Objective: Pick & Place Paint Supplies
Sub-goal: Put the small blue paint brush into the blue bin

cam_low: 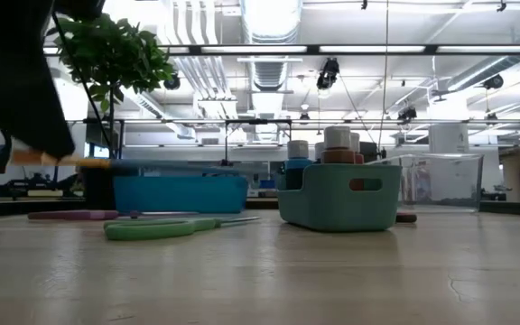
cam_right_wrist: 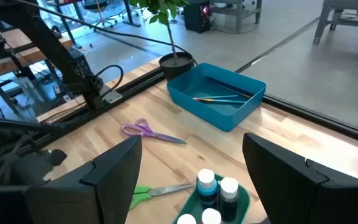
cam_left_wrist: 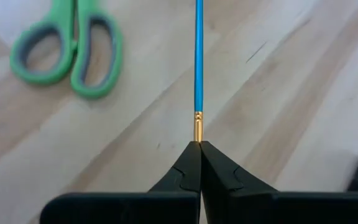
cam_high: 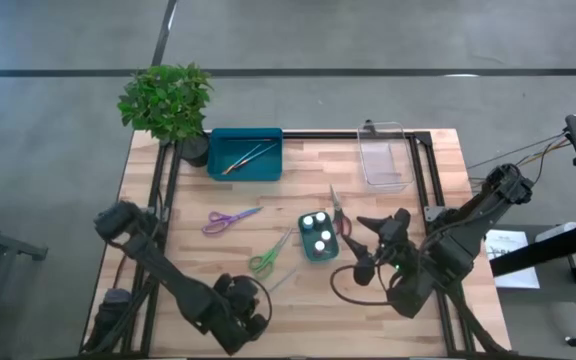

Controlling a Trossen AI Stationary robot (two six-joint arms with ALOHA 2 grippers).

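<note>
Overhead, the left gripper (cam_high: 236,312) hangs near the green scissors (cam_high: 266,258). Its wrist view shows closed fingers (cam_left_wrist: 188,171) pinching a blue brush (cam_left_wrist: 199,56) by the ferrule, probably for carrying. The right gripper (cam_right_wrist: 191,165) waits agape above the pots (cam_right_wrist: 217,185).

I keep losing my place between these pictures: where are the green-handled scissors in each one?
High view: green scissors lie at table centre, left of the small teal caddy.
Low view: lying flat, left of that caddy.
Left wrist view: handles in the corner.
Right wrist view: handles between the fingers, beside the caddy.
</note>
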